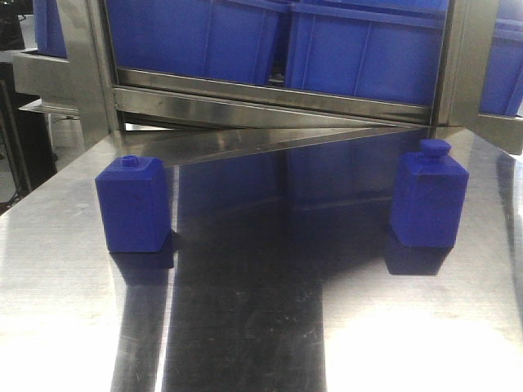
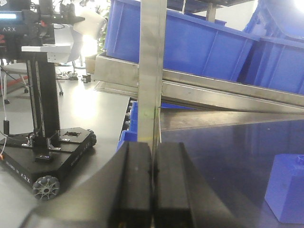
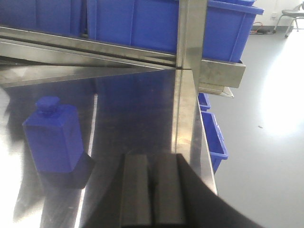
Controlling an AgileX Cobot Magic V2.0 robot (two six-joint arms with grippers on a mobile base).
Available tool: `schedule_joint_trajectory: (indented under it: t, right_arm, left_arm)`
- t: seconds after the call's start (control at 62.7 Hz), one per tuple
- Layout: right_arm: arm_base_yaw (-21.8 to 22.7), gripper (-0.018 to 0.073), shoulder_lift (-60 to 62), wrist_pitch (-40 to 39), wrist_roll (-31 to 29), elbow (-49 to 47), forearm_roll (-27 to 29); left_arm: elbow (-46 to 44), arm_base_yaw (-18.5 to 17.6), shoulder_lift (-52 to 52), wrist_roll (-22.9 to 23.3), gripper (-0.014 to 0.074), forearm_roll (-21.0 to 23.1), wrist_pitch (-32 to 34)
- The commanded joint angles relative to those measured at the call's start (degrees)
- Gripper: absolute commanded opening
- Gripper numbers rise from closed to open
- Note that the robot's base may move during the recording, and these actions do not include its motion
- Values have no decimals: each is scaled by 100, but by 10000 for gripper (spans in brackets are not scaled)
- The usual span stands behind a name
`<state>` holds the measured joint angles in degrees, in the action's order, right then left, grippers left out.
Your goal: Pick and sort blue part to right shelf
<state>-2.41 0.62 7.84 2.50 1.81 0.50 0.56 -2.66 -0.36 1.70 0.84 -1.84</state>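
The blue part [image 1: 428, 198], a bottle-shaped block with sloped shoulders and a wide cap, stands upright on the steel table at the right. It also shows in the right wrist view [image 3: 52, 135], left of and beyond my right gripper [image 3: 153, 161], which is shut and empty. A squatter blue block with a small round stud [image 1: 133, 203] stands at the left; its edge shows in the left wrist view [image 2: 287, 187], to the right of my left gripper [image 2: 152, 152], which is shut and empty. Neither gripper shows in the front view.
Blue bins [image 1: 359, 45] sit on a slanted steel shelf [image 1: 270, 104] behind the table [image 1: 261, 327], between upright steel posts [image 1: 82, 73]. More blue bins [image 3: 213, 137] stand below the table's right edge. A wheeled black stand [image 2: 47, 152] is on the floor at the left.
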Motion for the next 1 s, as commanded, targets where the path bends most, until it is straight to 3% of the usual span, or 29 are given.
schedule_joint_trajectory:
  t: [0.0,0.67,0.989]
  right_arm:
    - [19,57,115,-478,-29,-128,-17]
    - [19,57,115,-819,-11,-136,28]
    - [14,57,-48,130,26,-837,330]
  left_arm:
    - [121,-41,-108,39,123,44,488]
    - [121,-41,-108,39,123,44,488]
    - [121,-41,-108,39,123,44,488]
